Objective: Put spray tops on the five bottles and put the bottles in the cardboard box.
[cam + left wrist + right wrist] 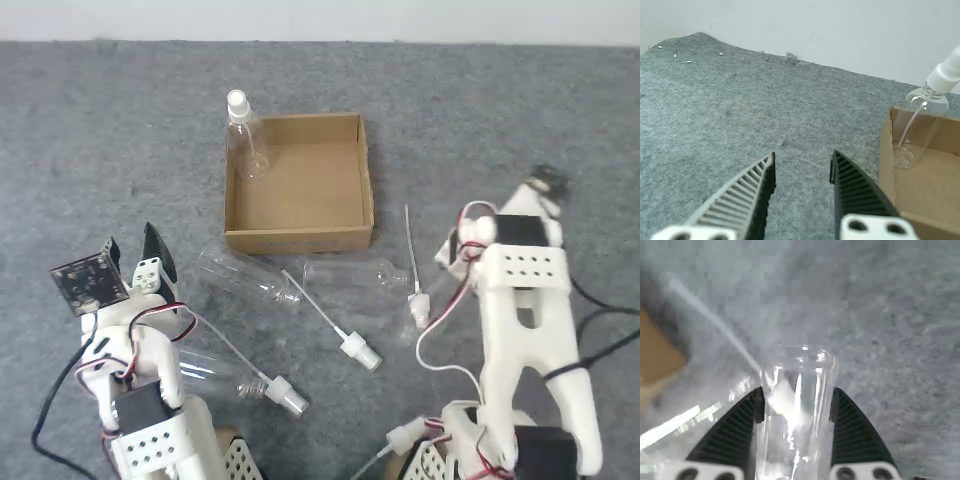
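The cardboard box (298, 232) sits at the middle back of the table. A clear bottle with a white spray top (243, 138) stands in its far left corner, also seen in the left wrist view (920, 125). In front of the box lie two uncapped bottles (245, 272) (350, 272) and two loose spray tops (360, 350) (418, 302). An uncapped bottle (235, 378) lies near the left arm. My left gripper (135, 250) (803, 156) is open over bare carpet, left of the box (920, 200). My right gripper (797, 390) is shut on another clear uncapped bottle (800, 370).
Grey carpet (500, 110) covers the table, with free room left and right of the box. The right arm (520, 270) stands over the right front area. Cables trail near both arm bases.
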### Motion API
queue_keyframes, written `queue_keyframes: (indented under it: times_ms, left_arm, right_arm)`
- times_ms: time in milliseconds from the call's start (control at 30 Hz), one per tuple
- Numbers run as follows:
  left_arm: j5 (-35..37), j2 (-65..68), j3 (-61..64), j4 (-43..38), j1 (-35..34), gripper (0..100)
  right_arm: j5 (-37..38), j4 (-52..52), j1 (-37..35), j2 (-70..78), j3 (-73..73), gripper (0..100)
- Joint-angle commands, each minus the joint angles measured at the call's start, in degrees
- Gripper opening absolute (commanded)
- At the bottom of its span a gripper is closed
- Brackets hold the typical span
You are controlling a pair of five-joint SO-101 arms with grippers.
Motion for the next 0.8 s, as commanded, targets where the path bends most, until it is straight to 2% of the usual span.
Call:
queue_keyframes:
  times_ms: [0, 167, 367, 567, 767]
  left_arm:
    - [0.18, -0.88, -0.31, -1.76, -0.44, 17]
    - [0.18, -0.88, -0.31, -1.76, -0.44, 17]
    - [0.18, -0.88, -0.31, -1.76, -0.44, 17]
    - [0.18, -0.88, -0.31, -1.76, -0.44, 17]
    - [0.18, -0.88, -0.31, -1.76, -0.44, 17]
  right_arm:
    - [-7.47, -3.56, 5.76, -2.77, -3.69, 2.8]
    - [-16.0, -7.78, 9.63, -2.42, -1.41, 2.8]
    - [-24.18, -19.38, 13.93, -2.33, 6.07, 2.8]
    - [-25.05, -28.79, 16.4, -2.33, 12.84, 2.8]
    - [-24.97, -31.69, 17.01, -2.68, 16.79, 2.8]
